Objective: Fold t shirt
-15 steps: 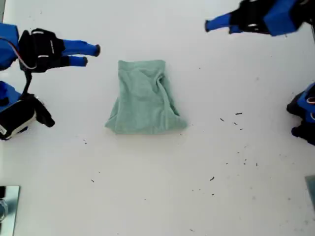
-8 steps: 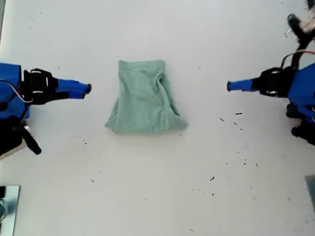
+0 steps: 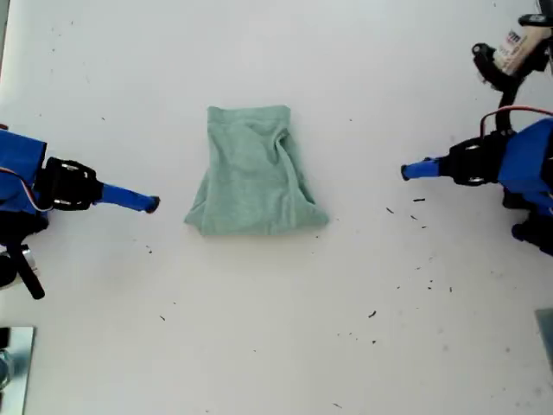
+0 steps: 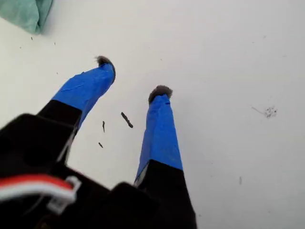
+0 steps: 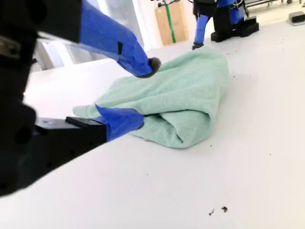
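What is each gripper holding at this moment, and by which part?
Nothing is held. My first gripper is open over bare table, and my second gripper is open beside the folded t shirt, not closed on it.

White table [image 3: 276,346]; folded t shirt [image 3: 255,173] lies on it

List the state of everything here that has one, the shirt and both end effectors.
t shirt: folded into a compact, slightly rumpled bundle, lying on the table, held by nothing.
my first end effector: open, empty, well apart from the shirt.
my second end effector: open, empty, near the shirt's edge but not gripping it.
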Controlling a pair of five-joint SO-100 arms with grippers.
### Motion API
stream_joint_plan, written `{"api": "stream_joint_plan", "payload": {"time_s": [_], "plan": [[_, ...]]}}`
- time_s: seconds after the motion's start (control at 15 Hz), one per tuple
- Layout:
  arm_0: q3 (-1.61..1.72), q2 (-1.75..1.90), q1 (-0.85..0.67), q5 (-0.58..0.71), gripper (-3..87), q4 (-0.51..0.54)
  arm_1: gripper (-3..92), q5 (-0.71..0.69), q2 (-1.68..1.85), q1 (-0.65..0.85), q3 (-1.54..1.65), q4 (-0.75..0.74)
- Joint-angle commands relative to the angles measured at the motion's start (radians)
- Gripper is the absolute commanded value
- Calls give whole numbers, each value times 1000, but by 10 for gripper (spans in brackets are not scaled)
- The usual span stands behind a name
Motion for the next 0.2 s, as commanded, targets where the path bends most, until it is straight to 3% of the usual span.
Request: {"api": "stream_joint_plan", "payload": {"time_s": [0.0, 0.13], "plan": [[11, 8, 25, 5, 131, 2, 171, -21, 6, 5, 60, -8], [11, 8, 25, 5, 131, 2, 167, -21, 6, 5, 60, -8]]}}
